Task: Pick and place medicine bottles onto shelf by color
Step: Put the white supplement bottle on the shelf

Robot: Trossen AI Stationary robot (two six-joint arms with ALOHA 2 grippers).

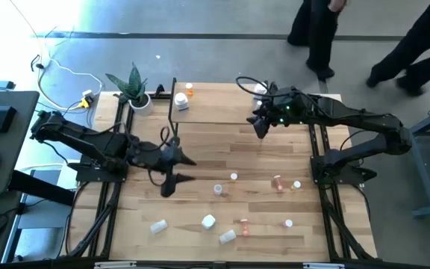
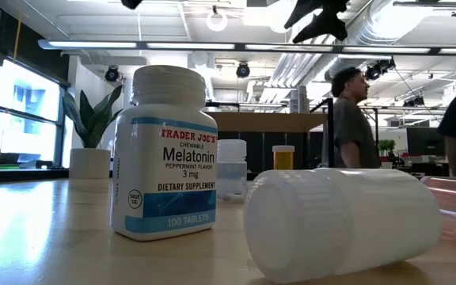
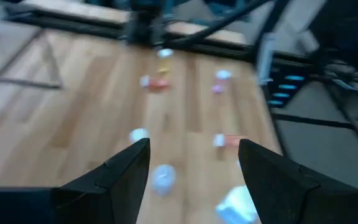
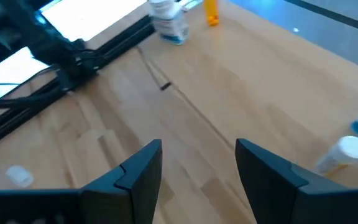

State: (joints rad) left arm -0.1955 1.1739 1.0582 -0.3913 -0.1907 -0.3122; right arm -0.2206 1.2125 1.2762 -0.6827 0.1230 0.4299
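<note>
Left pincer (image 1: 179, 170), fingers apart and empty, hangs over the table (image 1: 200, 149) near its left side; loose medicine bottles (image 1: 218, 190) lie scattered on the planks ahead of it, toward the near edge. Right pincer (image 1: 260, 128), fingers likewise apart and holding nothing, hovers over the shelf (image 1: 222, 112) at the far side. On the shelf, beyond this pincer, stand a white bottle (image 1: 180, 101) and an orange bottle (image 1: 189, 90); another white-capped bottle (image 4: 347, 152) stands just beside it.
</note>
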